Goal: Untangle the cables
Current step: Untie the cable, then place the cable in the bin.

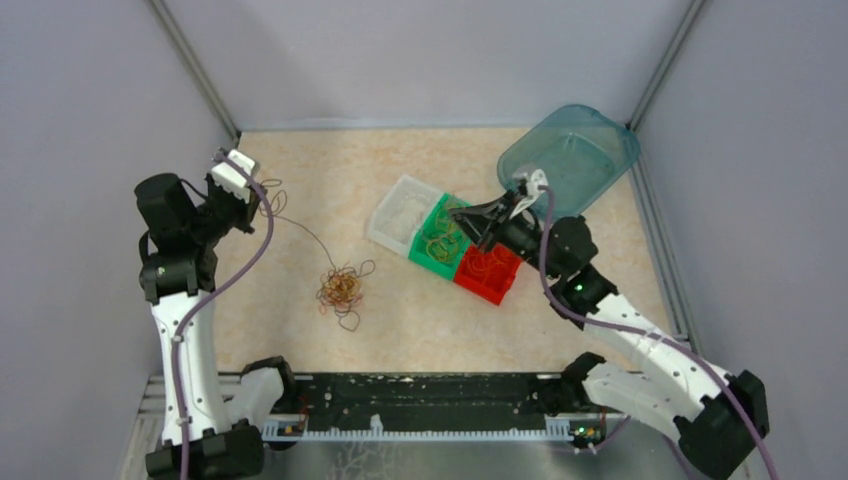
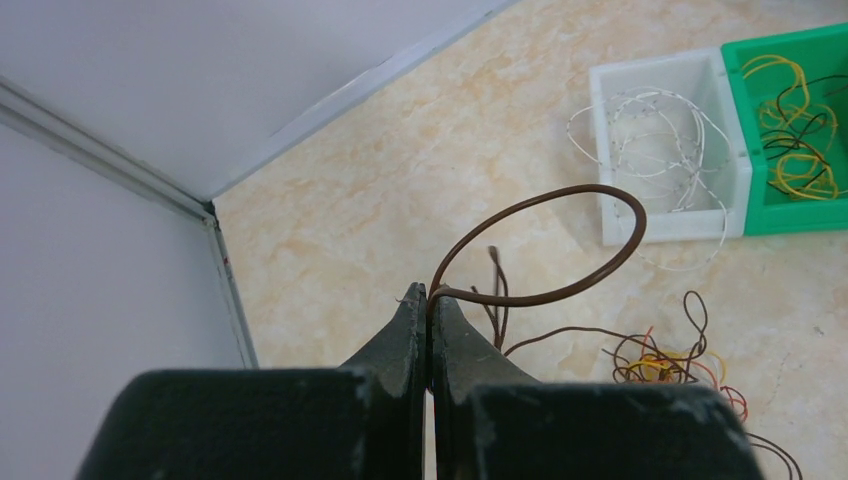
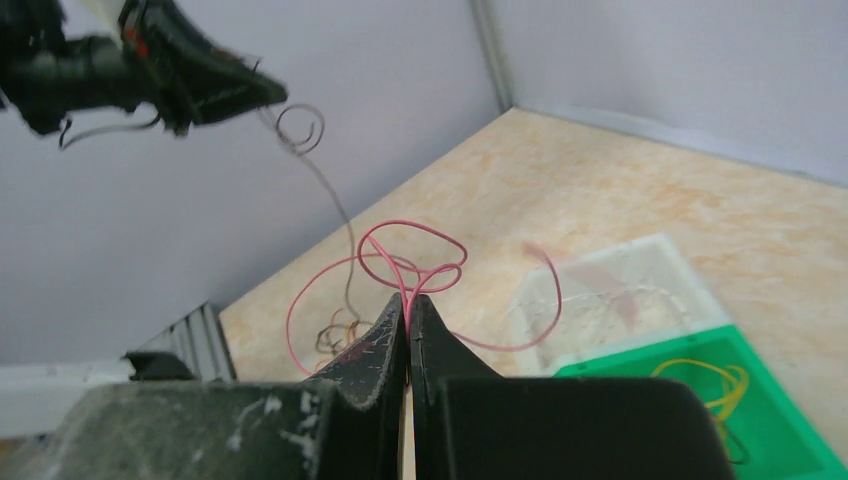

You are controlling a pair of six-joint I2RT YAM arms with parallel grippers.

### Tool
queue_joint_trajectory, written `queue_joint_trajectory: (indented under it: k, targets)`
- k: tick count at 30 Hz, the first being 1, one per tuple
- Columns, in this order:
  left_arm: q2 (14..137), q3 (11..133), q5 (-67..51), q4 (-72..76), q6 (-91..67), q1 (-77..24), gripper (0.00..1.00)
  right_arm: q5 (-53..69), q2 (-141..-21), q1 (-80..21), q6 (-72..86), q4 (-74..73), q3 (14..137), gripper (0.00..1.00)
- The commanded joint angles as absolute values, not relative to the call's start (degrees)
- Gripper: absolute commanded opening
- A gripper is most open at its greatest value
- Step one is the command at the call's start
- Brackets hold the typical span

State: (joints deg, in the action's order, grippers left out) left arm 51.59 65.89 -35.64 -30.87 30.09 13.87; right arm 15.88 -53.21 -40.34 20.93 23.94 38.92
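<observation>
The tangle of cables [image 1: 340, 290], orange, yellow, red and brown loops, lies on the table left of centre. My left gripper [image 1: 258, 200] is raised at the far left and shut on a brown cable [image 2: 600, 270]. That cable loops at the fingertips and trails down [image 1: 310, 235] to the tangle [image 2: 670, 365]. My right gripper [image 1: 470, 225] hovers over the coloured bins, shut on a thin red cable [image 3: 410, 250] that loops above its tips. The left gripper [image 2: 429, 292] and right gripper [image 3: 408, 298] show no gap between their jaws.
A white bin [image 1: 400, 210] holds white cable, a green bin [image 1: 432, 250] holds yellow and dark loops, and a red bin [image 1: 490, 275] holds orange ones. A teal tub [image 1: 570, 155] leans in the far right corner. Grey walls enclose the table.
</observation>
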Motion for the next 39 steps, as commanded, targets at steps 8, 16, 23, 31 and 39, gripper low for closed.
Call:
queue_joint_trajectory:
  k: [8, 16, 23, 31, 39]
  targets:
    - [50.34, 65.88, -45.06, -33.08, 29.22, 13.8, 0.0, 9.78, -49.14, -29.23, 18.77, 0.16, 48.18, 0.0]
    - [51.46, 69.66, -54.9, -35.27, 23.64, 13.75, 0.0, -1.05, -55.3, -28.92, 13.1, -11.95, 45.41, 0.0]
    - [51.49, 71.85, -58.91, -35.31, 20.21, 13.71, 0.0, -9.63, -63.64, -28.92, 15.23, -12.56, 43.86, 0.0]
    - [51.33, 71.73, -59.47, -35.48, 20.42, 13.71, 0.0, -17.06, -70.92, -28.92, 18.04, -15.21, 44.98, 0.22]
    - [52.0, 72.37, -60.97, -35.46, 19.55, 13.71, 0.0, -16.12, -63.83, -28.92, 16.02, -18.32, 52.18, 0.57]
